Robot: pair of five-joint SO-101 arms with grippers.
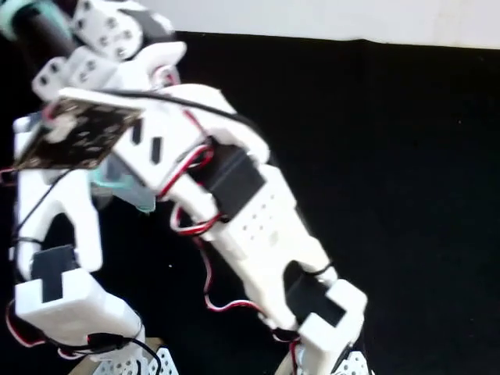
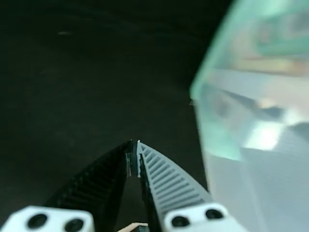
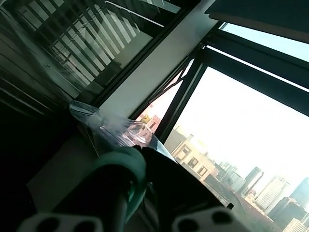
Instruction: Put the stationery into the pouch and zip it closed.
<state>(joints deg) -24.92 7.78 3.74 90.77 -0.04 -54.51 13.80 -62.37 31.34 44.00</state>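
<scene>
The pouch (image 2: 251, 92) is translucent teal plastic and hangs close beside my left gripper (image 2: 133, 145). That gripper is shut, with nothing visible between its ribbed fingers, above the black table. In the high view a teal piece of the pouch (image 1: 125, 187) peeks out from under the white arms. My right gripper (image 3: 142, 152) is raised and points up toward a window. Its teal-covered finger (image 3: 120, 166) and black finger are shut on a clear edge of the pouch (image 3: 116, 128). In the high view the right gripper (image 1: 31, 23) sits at the top left corner. The stationery shows blurred through the plastic.
Both white arms cross the left half of the black table (image 1: 406, 172). A wrist camera board (image 1: 78, 133) juts out over the pouch. The table's right side is bare black cloth. A pale wall runs along the far edge.
</scene>
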